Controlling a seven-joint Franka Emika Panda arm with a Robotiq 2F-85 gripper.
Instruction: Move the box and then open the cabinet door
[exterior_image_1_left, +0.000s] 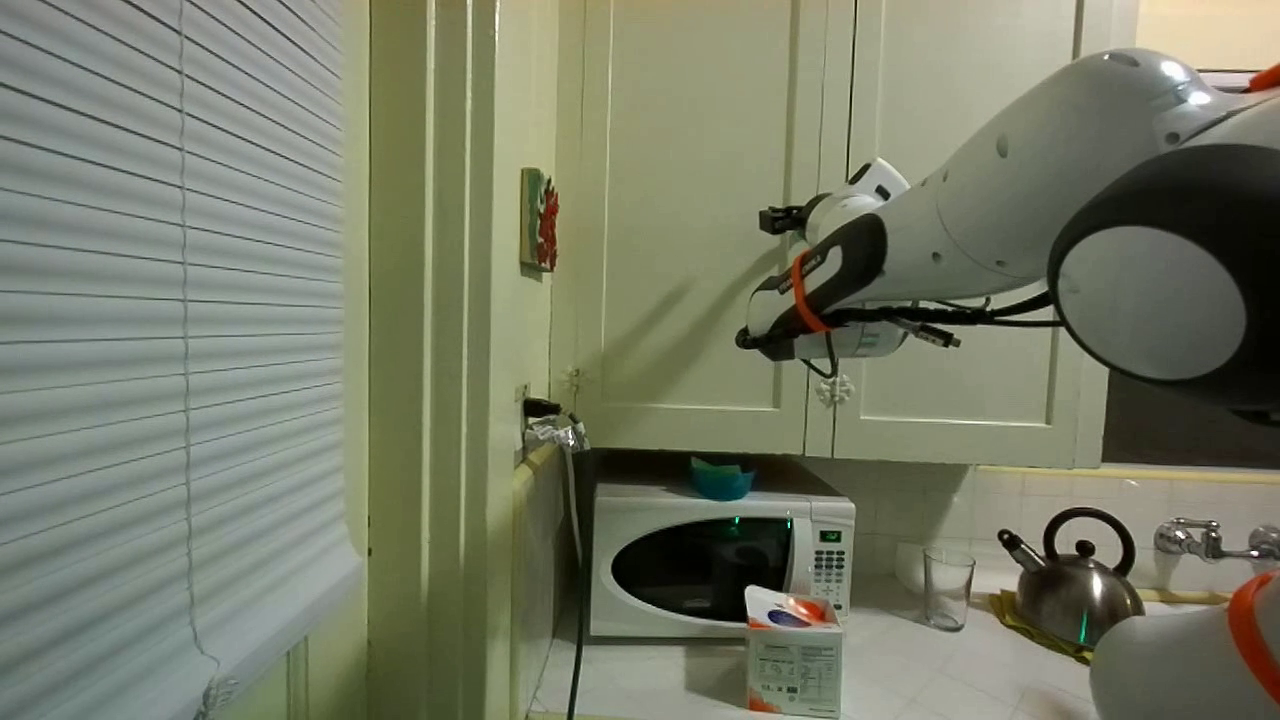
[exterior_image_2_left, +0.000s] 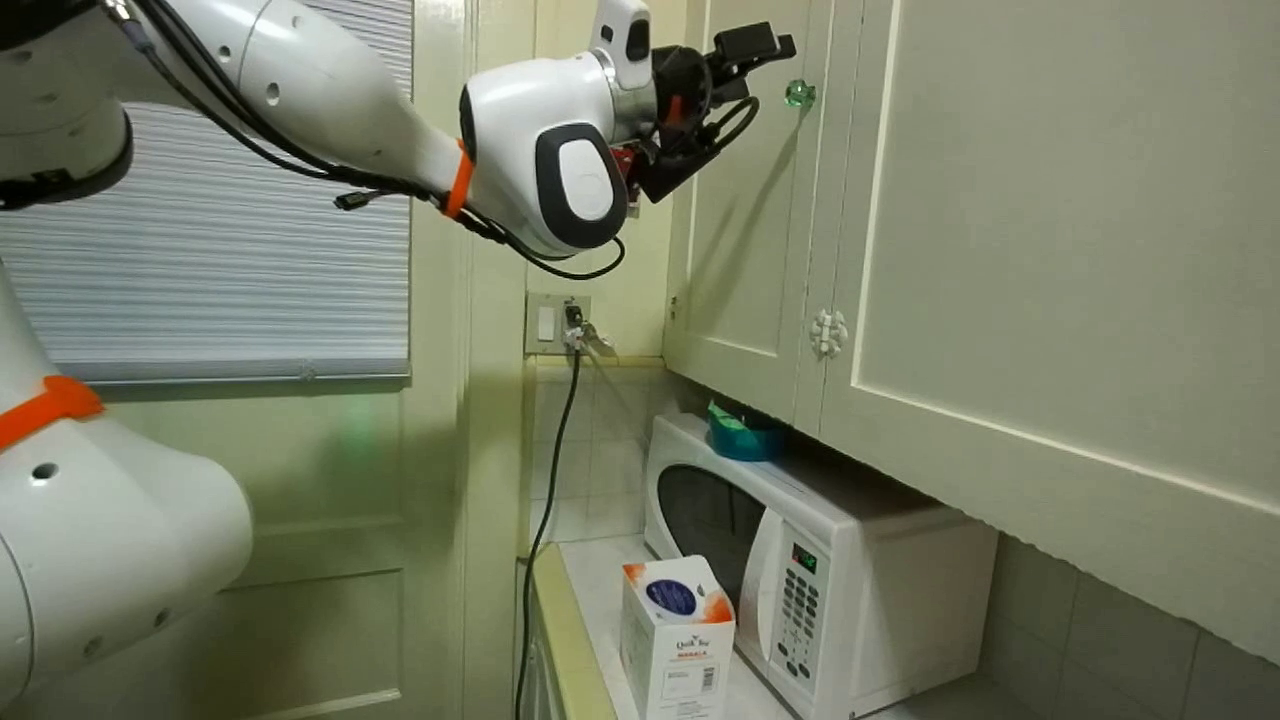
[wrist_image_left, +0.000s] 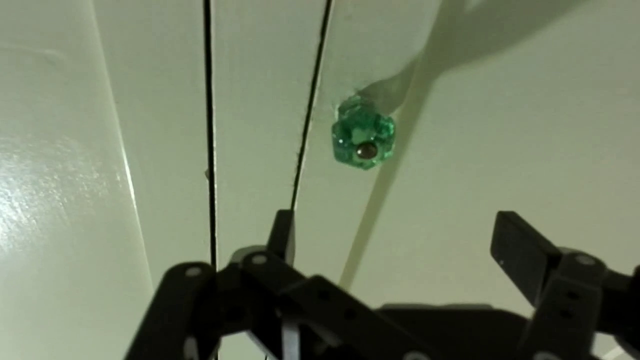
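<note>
The cabinet door (exterior_image_1_left: 700, 250) is a cream recessed-panel door and stands shut in both exterior views (exterior_image_2_left: 745, 250). Its green glass knob (exterior_image_2_left: 799, 93) also shows in the wrist view (wrist_image_left: 363, 135), above the gap between my fingertips and left of its middle. My gripper (wrist_image_left: 395, 225) is open and empty, its fingers wide apart in front of the door. In an exterior view the gripper (exterior_image_2_left: 775, 45) is close to the knob, apart from it. The box (exterior_image_2_left: 680, 640), a small whitish carton with orange marks, stands upright on the counter before the microwave, also seen in an exterior view (exterior_image_1_left: 795, 665).
The matching neighbouring door (exterior_image_1_left: 955, 250) is shut beside it. A white microwave (exterior_image_1_left: 720, 560) with a teal bowl (exterior_image_1_left: 722, 482) on top stands below. A glass (exterior_image_1_left: 948, 590) and a steel kettle (exterior_image_1_left: 1080, 600) are on the counter. A wall cord (exterior_image_2_left: 548, 500) hangs at the corner.
</note>
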